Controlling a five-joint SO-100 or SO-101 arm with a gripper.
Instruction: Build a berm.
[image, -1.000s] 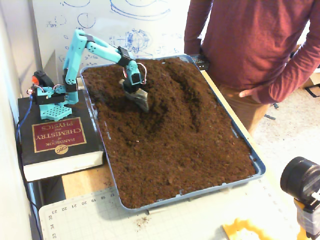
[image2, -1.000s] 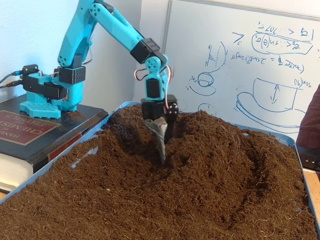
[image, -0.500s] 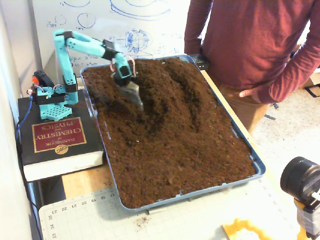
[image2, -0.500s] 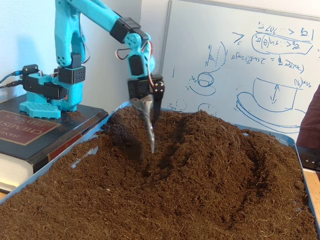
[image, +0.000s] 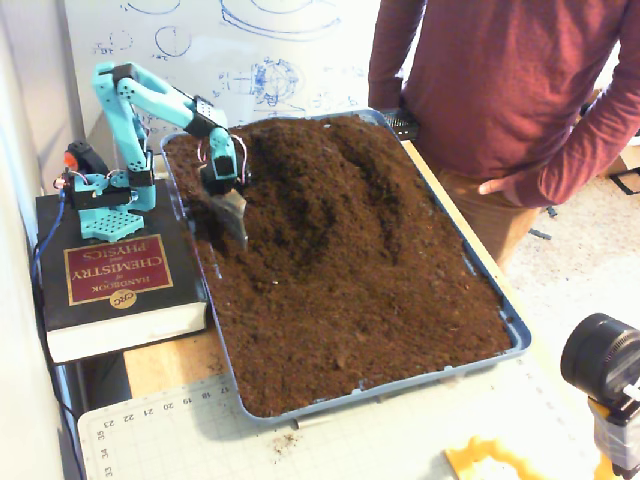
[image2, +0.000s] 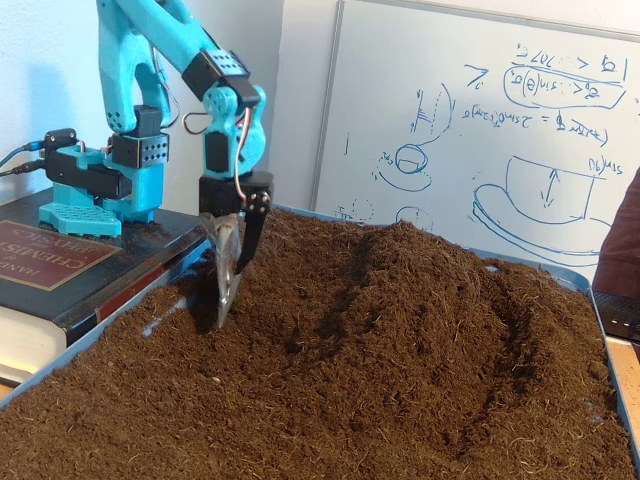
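Gripper (image2: 232, 290) is closed on a metal scoop (image: 232, 213), tip in soil left of the berm (image: 315, 185), at the tray's (image: 505, 310) far side. Pushing too deep could stall the arm.

A lab or classroom: sketch-covered whiteboard (image2: 480, 130) behind the end effector (image2: 232, 262), chemistry handbook (image: 115, 275) beside it

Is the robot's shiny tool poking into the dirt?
Touching. In a fixed view the tool points down and its tip disappears into the soil beside the berm, no gap showing.
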